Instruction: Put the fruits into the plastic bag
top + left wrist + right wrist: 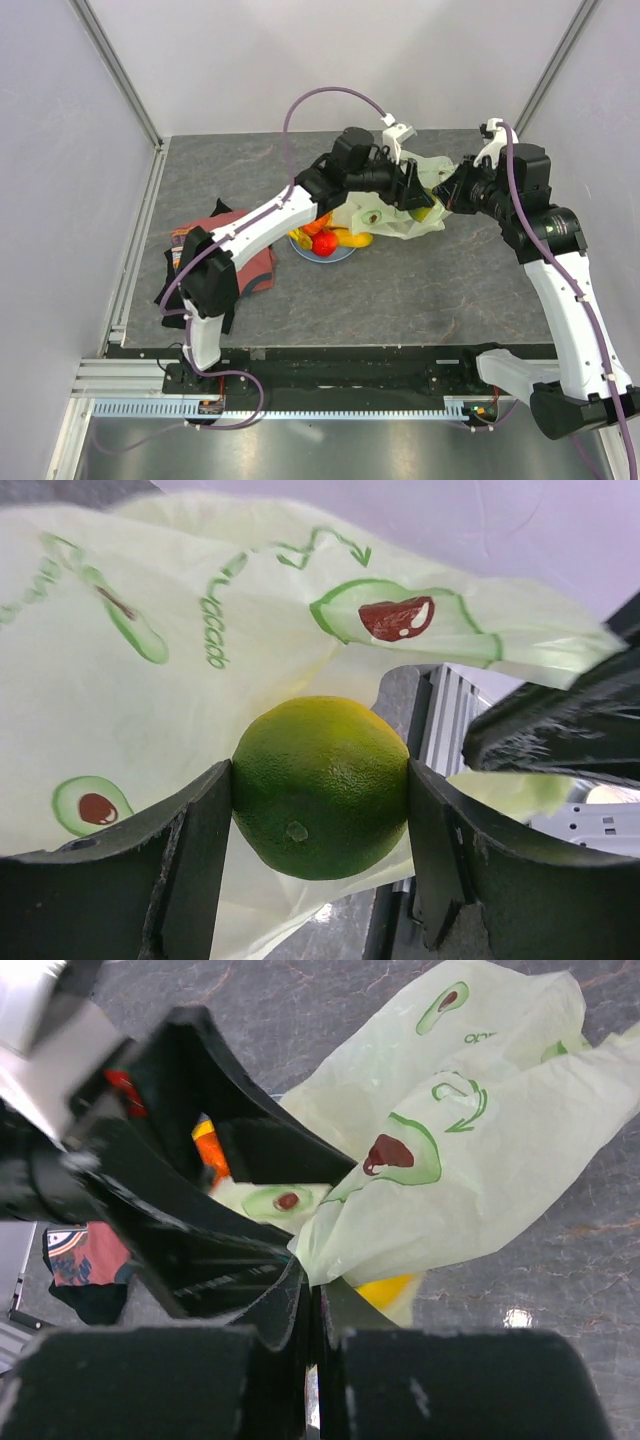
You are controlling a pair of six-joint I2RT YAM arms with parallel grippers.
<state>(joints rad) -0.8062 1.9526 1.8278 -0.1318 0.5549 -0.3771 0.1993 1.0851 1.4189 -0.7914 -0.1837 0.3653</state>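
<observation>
- Nearest, the two arm bases are bolted to a black rail (350,375) at the table's near edge.
- On the left side of the grey, stone-patterned table (420,300) lies a crumpled red printed T-shirt (258,268).
- Just beyond it a round blue plate (303,250) carries a red fruit (324,243), an orange fruit (318,222) and yellow bananas (352,238). The bananas lie with their long axis across the table, toward the bag.
- The plastic bag (385,215), pale green with avocado prints, sits mid-table touching the plate's right side. It is crumpled, with its long axis running left to right, from the plate to the right arm. Which way its mouth faces cannot be told.
- The right gripper (310,1330) has its fingers pressed together on a bunched edge of the bag and holds that end off the table.
- The left gripper (320,780) reaches over the bag and clamps a green citrus fruit (320,770), one finger on each side. The fruit is round, with no clear long axis, and its stem dimple faces the wrist camera. The bag's film lies right behind it.
- Farther off the table is bare grey, closed in by plain white walls (300,60) with aluminium posts (115,65) in the corners.
</observation>
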